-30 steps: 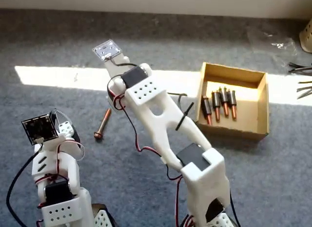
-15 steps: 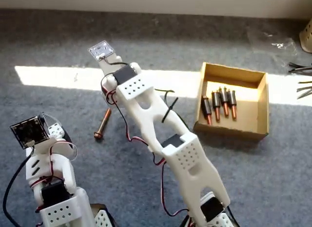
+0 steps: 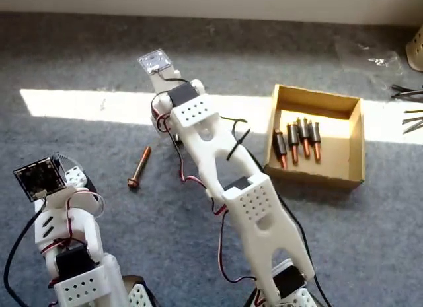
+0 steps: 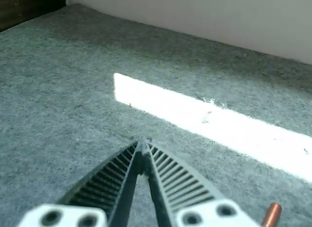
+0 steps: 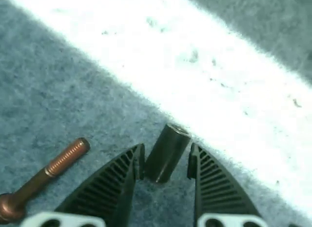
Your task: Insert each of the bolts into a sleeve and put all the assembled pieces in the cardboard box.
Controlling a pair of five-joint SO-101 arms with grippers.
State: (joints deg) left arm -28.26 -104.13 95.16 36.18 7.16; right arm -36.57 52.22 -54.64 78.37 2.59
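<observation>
Carpet (image 3: 99, 56): we see grey pile under everything, crossed by a bright sunlit band (image 3: 79, 105).
Right arm (image 3: 218, 162): in the high view we find it stretched from the near edge out over the band, between the loose bolt and the box.
Left arm (image 3: 69, 234): we see it folded up at the near left corner, well apart from the box.
Cardboard box (image 3: 310, 99): it sits open-topped on the carpet to the right of the right arm, partly in the band.
Left gripper (image 4: 143, 149): we see its two ribbed fingers pressed together at the tips, with nothing between them, above bare carpet.
Right gripper (image 5: 166, 151): we see the fingers apart, one on each side of the sleeve.
Assembled pieces (image 3: 299, 140): we count four, side by side on the floor of the box.
Bolt (image 3: 139, 167): copper-coloured, it lies loose on the carpet left of the right arm, just beside the right gripper.
Sleeve (image 5: 170, 139): dark and short, it sits between the right gripper's fingers at the band's shaded edge, near the bolt's threaded end.
</observation>
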